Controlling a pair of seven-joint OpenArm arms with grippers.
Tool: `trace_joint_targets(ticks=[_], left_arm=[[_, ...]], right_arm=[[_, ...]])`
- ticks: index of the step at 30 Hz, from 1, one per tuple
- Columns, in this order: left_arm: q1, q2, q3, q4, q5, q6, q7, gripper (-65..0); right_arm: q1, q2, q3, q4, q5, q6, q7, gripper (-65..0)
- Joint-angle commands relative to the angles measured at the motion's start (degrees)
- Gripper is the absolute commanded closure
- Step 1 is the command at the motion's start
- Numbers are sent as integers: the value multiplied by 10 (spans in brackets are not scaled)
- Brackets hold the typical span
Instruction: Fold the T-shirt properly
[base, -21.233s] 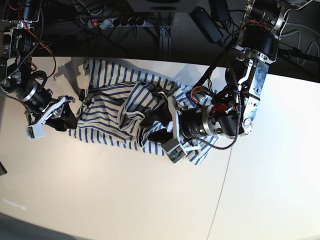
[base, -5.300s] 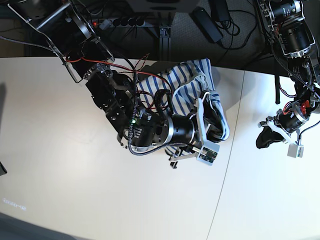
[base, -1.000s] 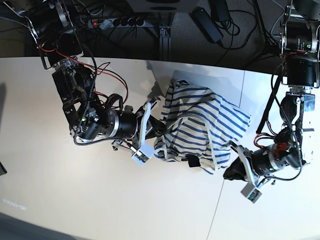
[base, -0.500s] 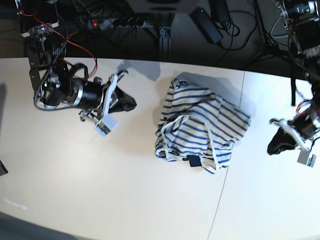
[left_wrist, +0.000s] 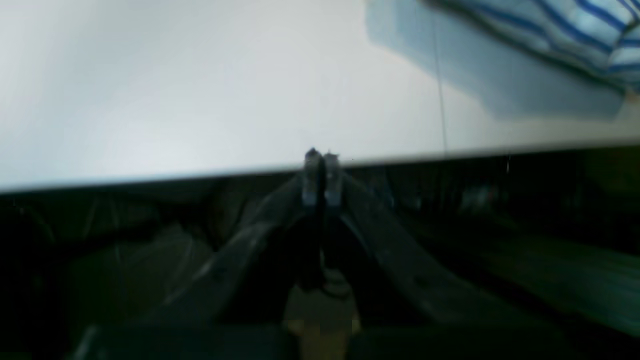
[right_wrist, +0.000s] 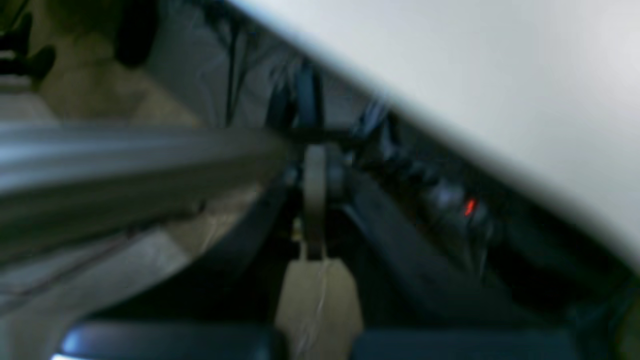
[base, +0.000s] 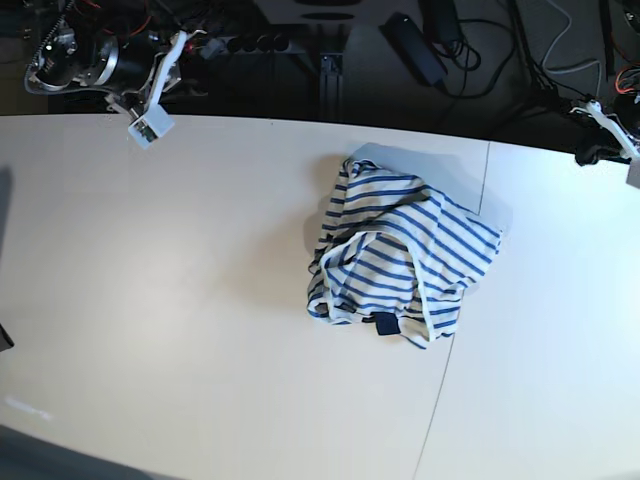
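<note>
The T-shirt (base: 400, 250) lies bunched in the middle of the table (base: 180, 330). Both grippers are pinched together, holding nothing: the left gripper (base: 600, 135) at 2 o'clock is nearer, the right gripper (base: 170, 60) at 10 o'clock.

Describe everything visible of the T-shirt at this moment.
The T-shirt is soft cream-white cloth with thin blue stripes, lying in a loose, rumpled bundle near the middle of the white table, not neatly flat. A small dark tag shows at its near edge. Neither gripper touches it; only the table does. The left wrist view catches one blurred striped edge.
</note>
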Motion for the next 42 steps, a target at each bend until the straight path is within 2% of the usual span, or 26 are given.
trace_joint_targets(ticks=[1,6,12,15,20,23,25,29,35,38,42], left_arm=[[23,-6,0,4,2,-5,-13,0],[96,10,38,-37,82,-5,-77,0],[96,28,111,-154,174,-5,-152,0],[63,28,168,-227,240,45,-190,0],[-30,29,280,-360,318,122,-206,0],[-86,32,348,-457,334,145,-216,0],[-122,38,384,-524,347,157,-243,0],[-179,57,424,-643,351,160,-301,0],[-249,92,426,-722,351,159,-282,0],[-260,94,426,-723,350,159,-285,0],[-264,93,426,-723,350,159,-285,0]], right_arm=[[-21,4,5,6,6,36,13,0],[-101,1,5,-40,-17,36,38,0],[-123,0,3,-185,-59,30,86,0],[-99,-3,3,-291,-90,29,145,0],[16,-25,3,-490,-118,21,149,0],[97,-47,3,-610,-153,-3,149,0],[152,-64,3,-681,-172,-32,149,0],[237,-100,3,-779,-182,-46,148,0],[317,-157,3,-807,-217,-51,124,0],[336,-178,3,-806,-229,-72,97,0],[341,-192,3,-806,-246,-73,88,0]])
